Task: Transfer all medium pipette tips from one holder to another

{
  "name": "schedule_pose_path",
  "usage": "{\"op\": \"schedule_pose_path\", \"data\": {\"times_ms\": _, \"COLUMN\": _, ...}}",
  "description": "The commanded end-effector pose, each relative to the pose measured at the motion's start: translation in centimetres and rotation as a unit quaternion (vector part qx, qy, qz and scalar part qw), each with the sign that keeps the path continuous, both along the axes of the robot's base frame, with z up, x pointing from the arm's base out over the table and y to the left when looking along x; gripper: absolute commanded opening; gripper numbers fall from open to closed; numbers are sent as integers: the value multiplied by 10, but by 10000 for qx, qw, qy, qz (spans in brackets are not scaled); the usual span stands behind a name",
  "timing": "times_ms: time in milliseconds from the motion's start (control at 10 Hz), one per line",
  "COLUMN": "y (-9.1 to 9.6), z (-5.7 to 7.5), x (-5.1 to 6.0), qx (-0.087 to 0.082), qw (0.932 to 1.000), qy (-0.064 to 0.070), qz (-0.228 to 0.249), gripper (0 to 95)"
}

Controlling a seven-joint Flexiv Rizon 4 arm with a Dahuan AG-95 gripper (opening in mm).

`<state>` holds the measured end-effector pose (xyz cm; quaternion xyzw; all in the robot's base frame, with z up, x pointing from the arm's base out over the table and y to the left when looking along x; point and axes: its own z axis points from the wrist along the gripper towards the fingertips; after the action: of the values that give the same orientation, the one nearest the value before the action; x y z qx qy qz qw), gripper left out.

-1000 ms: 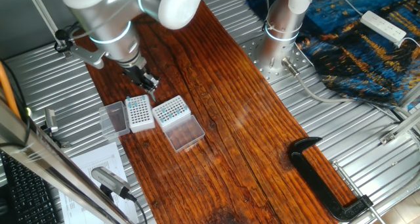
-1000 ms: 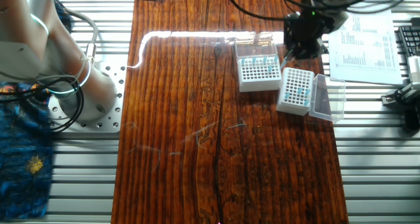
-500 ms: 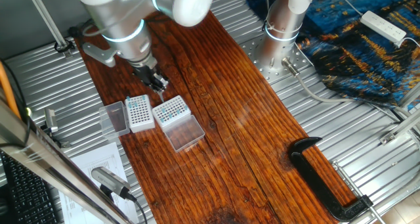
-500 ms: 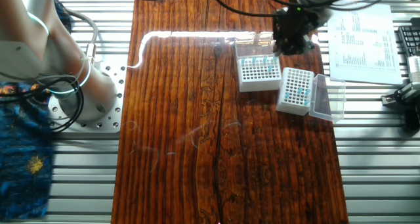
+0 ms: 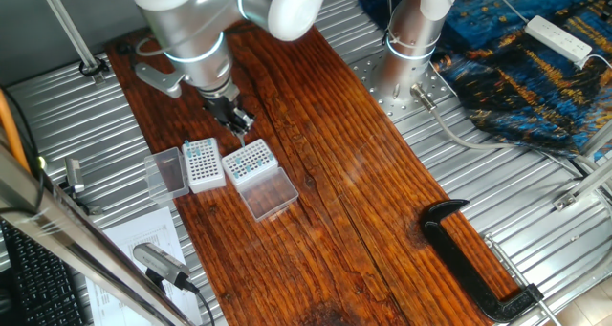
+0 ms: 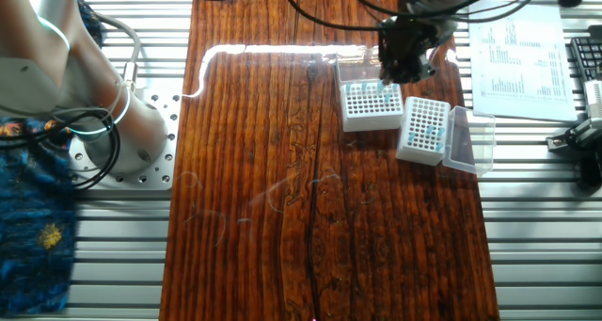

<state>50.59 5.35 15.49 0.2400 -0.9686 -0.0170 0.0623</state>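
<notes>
Two small box racks stand side by side on the dark red-brown wooden table (image 5: 316, 173). One is the opaque white-sided rack (image 5: 203, 163) (image 6: 424, 130) with a white perforated grid top, and its smoky clear lid (image 5: 166, 172) (image 6: 467, 139) lies open next to it, on the side away from the other rack. The other is also an opaque white-sided rack (image 5: 250, 161) (image 6: 371, 104) with a white hole-grid top; its clear flat hinged lid (image 5: 268, 192) (image 6: 364, 72) is folded open flat on the wood.

Small teal-blue pipette tips (image 6: 431, 131) show as a few dots in the grid of the first rack, and more teal dots (image 6: 372, 94) sit in the second rack — in the first fixed view they are too small to count.

The silver arm reaches down from above, and its black two-finger gripper (image 5: 236, 121) (image 6: 399, 65) hangs over the edge of the second rack. The fingers look close together, and they appear to hold a tip.

A black clamp (image 5: 473, 259) lies on the table well apart from the racks. A printed paper sheet (image 6: 522, 53) lies on the ribbed metal surface beside the first rack.
</notes>
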Motion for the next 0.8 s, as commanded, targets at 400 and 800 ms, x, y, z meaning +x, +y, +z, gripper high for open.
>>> {"op": "schedule_pose_path", "data": {"times_ms": 400, "y": 0, "z": -13, "x": 3, "qx": -68, "qw": 9999, "qy": -92, "qz": -12, "gripper": 0}}
{"op": "schedule_pose_path", "data": {"times_ms": 800, "y": 1, "z": -17, "x": 4, "qx": -38, "qw": 9999, "qy": -88, "qz": -44, "gripper": 0}}
